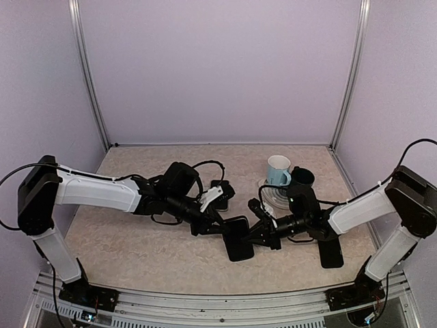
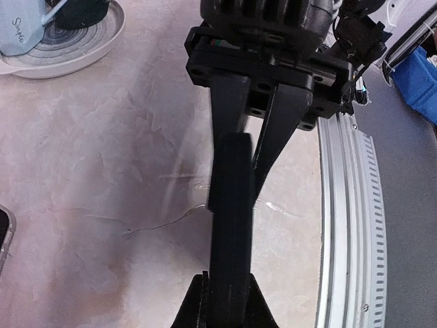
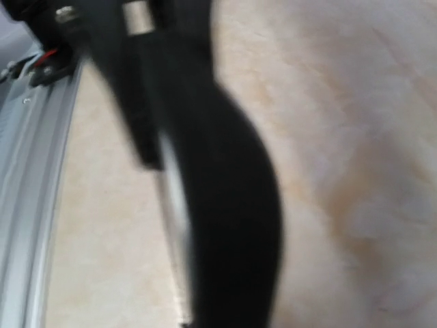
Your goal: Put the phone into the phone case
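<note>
1. The left end effector (image 1: pixel 220 228) was closed on one end of a black slab (image 1: pixel 239 240), which sat between the two arms, near the middle of the worktop's (image 1: pixel 136 239) near edge.
2. The right end effector (image 1: pixel 258 232) met the same slab from the other end. In the left wrist view its two fingers (image 2: pixel 283 137) lay on either side of the slab's tip and looked closed onto it. Its own camera was too blurred to add anything.
3. The slab lay broad face up in the overhead view and edge-on to the left wrist camera. It was held up off the worktop.
4. Whether this slab was the phone, the case, or one partly inside the other could not be told. Its edge seemed to show a slight step, but that was no proof.
5. A second black slab (image 1: pixel 331 253) lay flat on the worktop towards the near right corner, just beside the right arm and apart from both end effectors.
6. As a judgement, the task looked unfinished. Two dark pieces were apart, and nothing showed a phone fully seated.
7. What was left, most likely, was bringing the pieces together and pressing the phone home at every corner.
</note>
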`<move>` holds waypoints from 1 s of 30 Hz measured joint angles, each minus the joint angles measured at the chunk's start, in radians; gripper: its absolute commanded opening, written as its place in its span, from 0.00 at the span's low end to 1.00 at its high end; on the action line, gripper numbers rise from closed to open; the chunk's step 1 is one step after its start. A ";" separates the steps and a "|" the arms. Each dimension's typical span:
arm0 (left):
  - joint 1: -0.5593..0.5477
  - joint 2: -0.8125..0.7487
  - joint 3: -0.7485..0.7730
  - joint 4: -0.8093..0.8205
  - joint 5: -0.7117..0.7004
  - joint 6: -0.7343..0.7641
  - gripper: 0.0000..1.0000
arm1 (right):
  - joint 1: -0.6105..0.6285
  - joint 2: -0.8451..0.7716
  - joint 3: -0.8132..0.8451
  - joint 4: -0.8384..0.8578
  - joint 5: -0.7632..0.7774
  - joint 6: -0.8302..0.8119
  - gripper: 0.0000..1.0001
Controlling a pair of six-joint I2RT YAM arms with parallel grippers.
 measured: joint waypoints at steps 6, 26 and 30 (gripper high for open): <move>0.015 0.000 0.000 -0.010 -0.011 0.000 0.68 | -0.001 0.014 0.012 0.000 -0.027 -0.003 0.00; 0.243 -0.024 0.142 -0.146 -0.531 -0.338 0.83 | -0.026 0.119 0.333 -0.467 0.260 0.492 0.18; 0.259 0.001 0.151 -0.208 -0.602 -0.353 0.83 | -0.026 0.142 0.352 -0.520 0.343 0.536 0.20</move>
